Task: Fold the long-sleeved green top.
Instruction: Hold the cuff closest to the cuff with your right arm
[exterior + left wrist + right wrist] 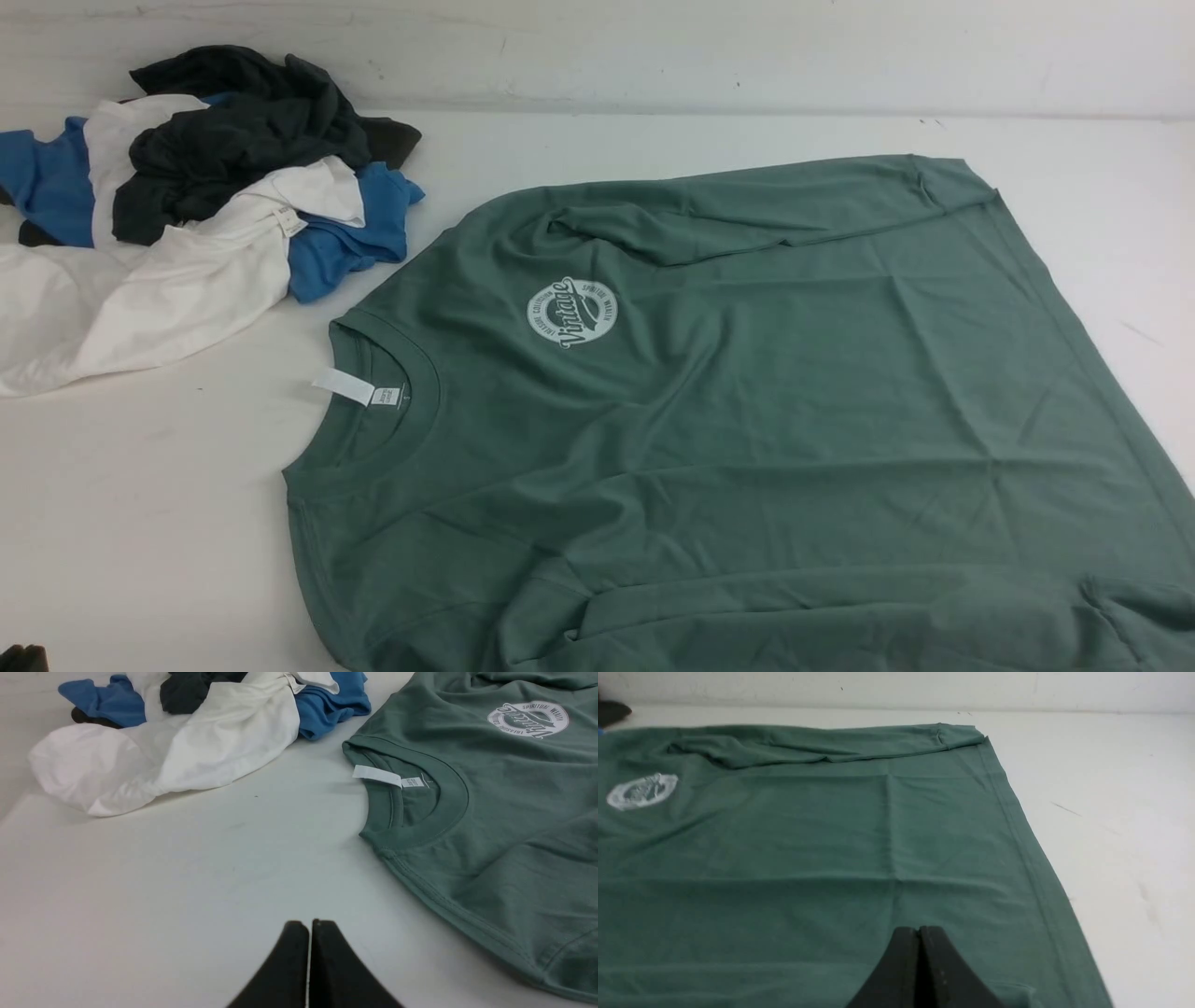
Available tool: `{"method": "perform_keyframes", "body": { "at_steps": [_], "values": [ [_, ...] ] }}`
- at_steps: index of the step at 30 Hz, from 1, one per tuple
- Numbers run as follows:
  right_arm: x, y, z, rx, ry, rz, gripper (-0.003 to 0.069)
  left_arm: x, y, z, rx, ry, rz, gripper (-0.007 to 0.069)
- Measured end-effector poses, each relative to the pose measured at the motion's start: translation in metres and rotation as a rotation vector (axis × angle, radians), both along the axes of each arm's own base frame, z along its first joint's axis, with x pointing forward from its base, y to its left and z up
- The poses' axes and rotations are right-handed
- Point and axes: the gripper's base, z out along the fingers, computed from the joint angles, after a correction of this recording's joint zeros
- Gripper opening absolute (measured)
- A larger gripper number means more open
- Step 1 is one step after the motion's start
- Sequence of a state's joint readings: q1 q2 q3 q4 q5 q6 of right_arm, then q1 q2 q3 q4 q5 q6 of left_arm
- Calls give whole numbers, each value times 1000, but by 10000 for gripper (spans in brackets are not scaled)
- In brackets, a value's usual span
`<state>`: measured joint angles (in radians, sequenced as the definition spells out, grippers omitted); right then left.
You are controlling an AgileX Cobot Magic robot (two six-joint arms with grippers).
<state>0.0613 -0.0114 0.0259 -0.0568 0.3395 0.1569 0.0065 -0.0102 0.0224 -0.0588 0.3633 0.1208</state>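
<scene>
The sage-green cotton long-sleeved top [747, 392] lies flat, sleeves folded in; the left end effector [309, 926] and right end effector [919, 931], both clenched and empty, probably need to grip its edges next.

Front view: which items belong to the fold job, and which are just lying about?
Job: green long-sleeved top, spread out; left gripper, shut; right gripper, shut.
Lying about: white garment, blue garment, dark grey garment, heaped at the far left of the table.

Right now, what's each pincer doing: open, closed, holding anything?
Left pincer: closed, holding nothing.
Right pincer: closed, holding nothing, over the green top.
</scene>
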Motion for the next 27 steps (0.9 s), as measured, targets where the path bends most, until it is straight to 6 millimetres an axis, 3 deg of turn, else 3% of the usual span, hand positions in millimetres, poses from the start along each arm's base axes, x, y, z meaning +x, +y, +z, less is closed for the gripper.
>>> {"method": "perform_keyframes", "body": {
  "at_steps": [4,9,15,20,23,27],
  "values": [
    [0,6,0,440,23,-9,-15,0,0,0,0,0,0,-3],
    [-1,10,1,701,46,-9,-15,0,0,0,3,0,0,-3],
    [0,10,4,771,25,-10,-15,0,0,0,6,0,0,-3],
    [1,4,18,742,-128,-12,-15,0,0,0,6,0,0,-3],
    [-11,-1,80,551,-411,26,-15,0,0,0,6,0,0,-3],
    [-16,2,156,323,-476,53,-15,0,0,0,6,0,0,-3]
  ]
}}
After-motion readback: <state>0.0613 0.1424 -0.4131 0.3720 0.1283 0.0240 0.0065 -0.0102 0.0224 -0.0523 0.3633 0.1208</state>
